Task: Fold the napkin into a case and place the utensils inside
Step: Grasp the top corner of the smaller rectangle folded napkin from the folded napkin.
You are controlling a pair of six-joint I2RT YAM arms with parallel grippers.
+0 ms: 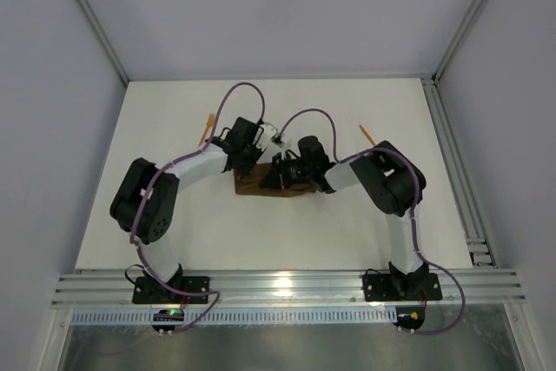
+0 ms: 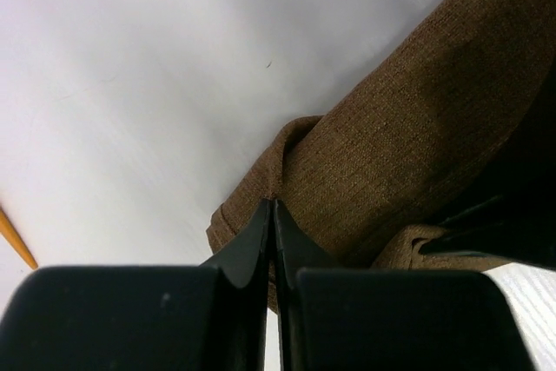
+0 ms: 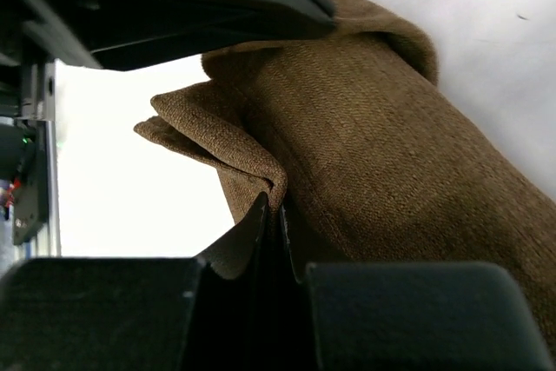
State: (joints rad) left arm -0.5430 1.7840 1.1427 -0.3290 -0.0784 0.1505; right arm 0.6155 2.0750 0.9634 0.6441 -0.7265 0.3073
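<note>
Top view: the napkin (image 1: 269, 190), a folded band lying left–right at the middle of the surface (image 1: 174, 232), is half hidden under the left claw (image 1: 248, 169) and right claw (image 1: 281, 174); left wrist: left claw (image 2: 274, 208) pressed closed at the hem, pinch unclear; right wrist: right claw (image 3: 271, 208) clamped on a fold, band running diagonally.

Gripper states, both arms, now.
Left gripper: shut, tips against the napkin edge; whether cloth is pinched cannot be told.
Right gripper: shut on a fold of the napkin.
</note>
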